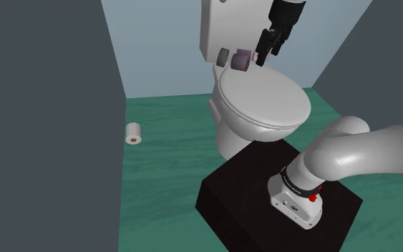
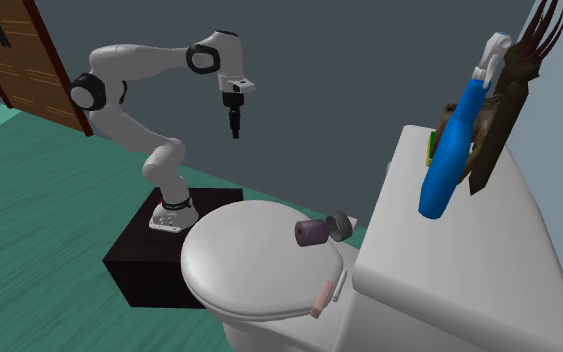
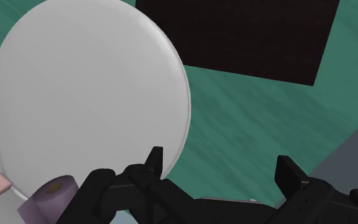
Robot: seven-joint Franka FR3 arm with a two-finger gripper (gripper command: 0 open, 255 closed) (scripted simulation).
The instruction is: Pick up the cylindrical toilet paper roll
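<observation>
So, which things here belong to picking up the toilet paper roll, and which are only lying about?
For the job:
- hand, open above the toilet lid
- purple roll lying on that lid

Lying about:
- grey cylinder
- pink block
- blue spray bottle
- brown brush
- white roll on the floor

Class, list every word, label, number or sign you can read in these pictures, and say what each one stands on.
No text here can be read.
Small dark mark on the arm's white base: too small to read.
Blue spray bottle on the toilet tank: no label shows.
</observation>
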